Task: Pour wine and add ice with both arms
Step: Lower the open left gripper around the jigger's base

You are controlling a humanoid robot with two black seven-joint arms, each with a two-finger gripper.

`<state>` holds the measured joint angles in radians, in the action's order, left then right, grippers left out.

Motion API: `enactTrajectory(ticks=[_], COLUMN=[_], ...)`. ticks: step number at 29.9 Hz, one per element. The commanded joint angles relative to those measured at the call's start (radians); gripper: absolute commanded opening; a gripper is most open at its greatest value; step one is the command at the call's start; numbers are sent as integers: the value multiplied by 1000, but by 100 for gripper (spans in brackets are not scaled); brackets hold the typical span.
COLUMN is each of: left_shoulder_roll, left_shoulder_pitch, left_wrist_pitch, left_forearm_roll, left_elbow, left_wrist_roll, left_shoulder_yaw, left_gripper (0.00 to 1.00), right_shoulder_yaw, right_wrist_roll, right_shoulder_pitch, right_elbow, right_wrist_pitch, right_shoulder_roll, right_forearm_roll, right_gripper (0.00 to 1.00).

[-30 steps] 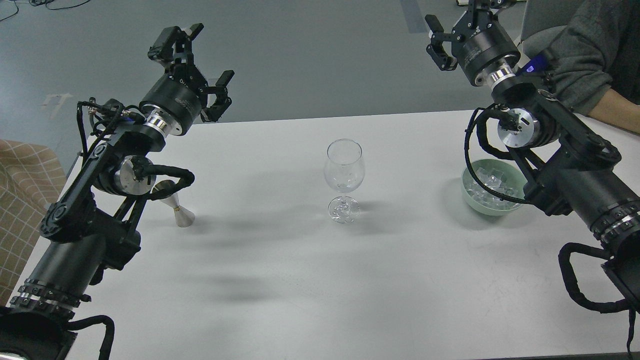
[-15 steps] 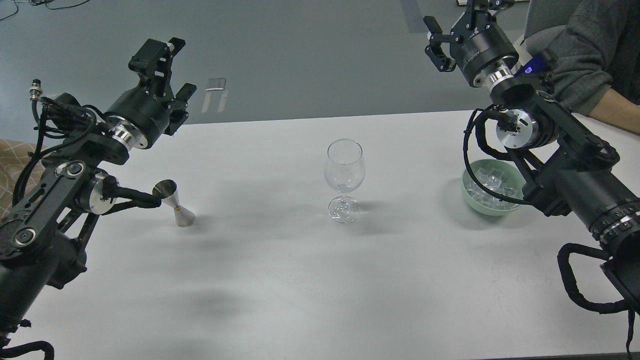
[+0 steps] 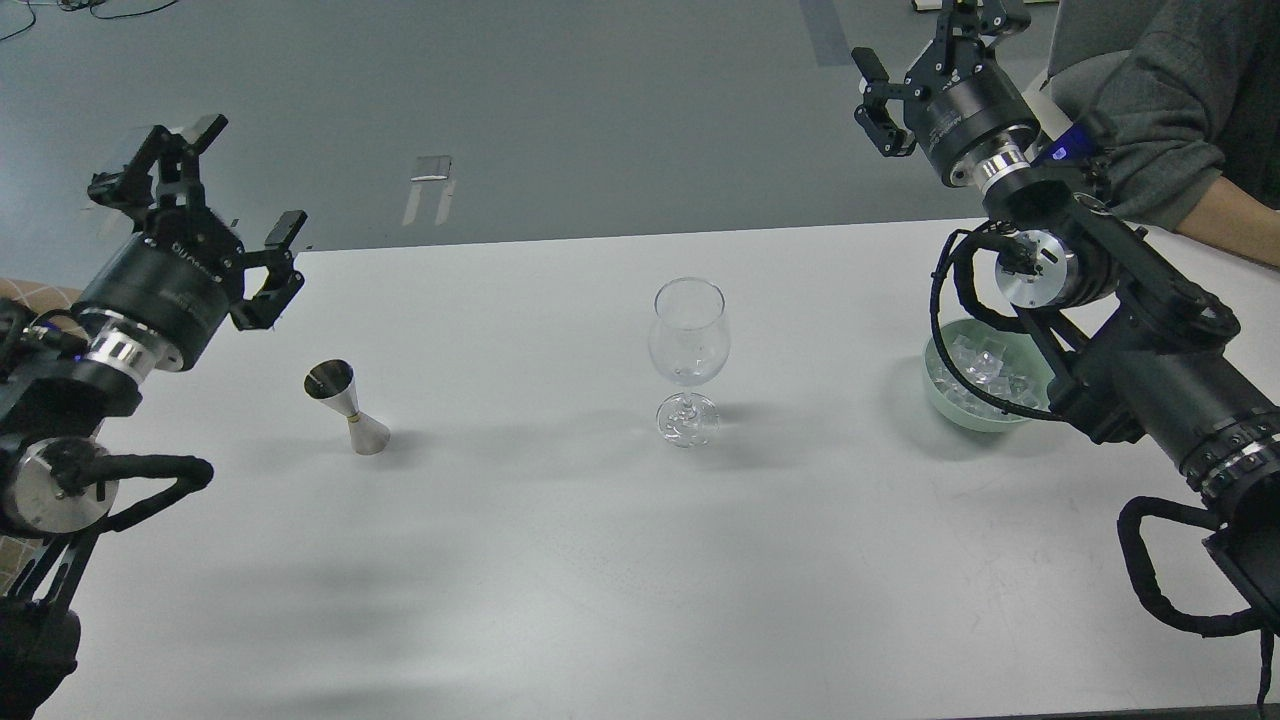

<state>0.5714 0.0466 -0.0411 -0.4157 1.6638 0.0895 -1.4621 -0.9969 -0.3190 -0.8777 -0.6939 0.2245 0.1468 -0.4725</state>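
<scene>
An empty clear stemmed wine glass (image 3: pixel 688 350) stands upright at the middle of the white table (image 3: pixel 600 560). A small steel jigger (image 3: pixel 348 408) stands to its left. A pale green bowl (image 3: pixel 950 405) at the right holds several clear ice cubes (image 3: pixel 985 365), partly hidden by my right arm. My left gripper (image 3: pixel 205 215) is open and empty, raised at the table's far left edge, behind and left of the jigger. My right gripper (image 3: pixel 925 60) is open and empty, high above the far right edge, beyond the bowl.
A person's grey-sleeved arm (image 3: pixel 1160 150) rests at the table's far right corner, close behind my right arm. A small metal object (image 3: pixel 432 170) lies on the grey floor beyond the table. A checked cloth (image 3: pixel 20 292) shows at the left edge.
My left arm has swung to the left, uncovering the jigger. My right gripper has shifted slightly right and down. Glass, jigger and bowl have not moved.
</scene>
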Motion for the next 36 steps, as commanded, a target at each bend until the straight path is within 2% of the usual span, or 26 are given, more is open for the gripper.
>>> enactTrajectory(ticks=[1,3,7,11,14,17,20,28,31,36], left_shoulder_roll=[-34,-76,-136,-283,-381,-500,-571,-571,-571,-571], left_shoulder_pitch=[-122,-206,-287,-370,-381,-384,-384,-332,-297,-260], left_wrist_pitch=[-3,0,-11,-54,-69,-65,-56,15,14,12], left_forearm_roll=[151,305,354,391,391,390,380,379,380,379], left_elbow=[50,79,80,80,77,71,57,-56,-119,-193], left_wrist_roll=[9,22,39,136,168,167,164,147,128,125], left_shoulder_yaw=[-98,-154,-170,-193,-201,-196,-192,-193,-199,-201], left_gripper=[99,99,99,95,95,95,95,93,93,93], right_shoulder_yaw=[0,1,1,1,1,1,1,3,3,30], right_wrist_roll=[0,0,0,0,0,0,0,0,0,0], right_shoulder_pitch=[3,3,5,8,14,17,22,26,26,25], right_elbow=[-1,1,1,2,2,2,2,4,5,5], right_wrist_pitch=[-1,1,1,-1,-1,-1,-1,-1,-1,-1], right_shoulder_roll=[-3,-6,-6,-6,-6,-4,-6,-9,-9,-9], right_forearm_roll=[0,-1,-3,-3,-3,-5,-6,-9,-11,-11], right_gripper=[100,100,100,100,100,100,100,100,100,100])
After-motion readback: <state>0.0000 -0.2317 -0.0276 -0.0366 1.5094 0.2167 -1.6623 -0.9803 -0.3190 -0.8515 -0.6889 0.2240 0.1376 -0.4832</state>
